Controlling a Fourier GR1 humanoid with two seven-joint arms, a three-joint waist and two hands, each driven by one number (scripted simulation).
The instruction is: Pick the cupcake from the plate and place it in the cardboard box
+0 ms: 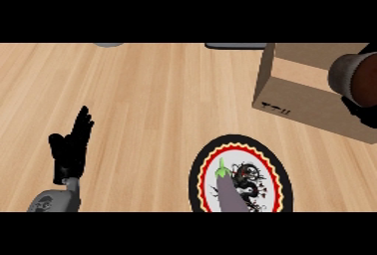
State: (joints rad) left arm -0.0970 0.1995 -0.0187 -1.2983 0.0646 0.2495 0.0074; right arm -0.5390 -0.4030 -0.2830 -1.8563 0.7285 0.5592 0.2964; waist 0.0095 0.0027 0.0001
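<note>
Wooden worktop (147,99), pale planks. Box (309,99) far right, top open. Right robot hand (362,112) at its right edge, mostly hidden behind a brown cupcake (353,77) above the box; grip: holding the cupcake. Plate (276,174) near centre holds an eggplant (230,191). Left robot hand (71,147) near left, fingers straight, resting.

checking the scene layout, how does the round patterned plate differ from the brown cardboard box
The round patterned plate lies flat and low on the wooden counter; the brown cardboard box stands tall with upright walls. The plate is circular, with a black rim and a red and yellow zigzag ring; the box is plain brown and angular, with a small black mark. The plate carries a purple eggplant; the box's inside is largely hidden. Both rest on the counter, at its right side.
</note>
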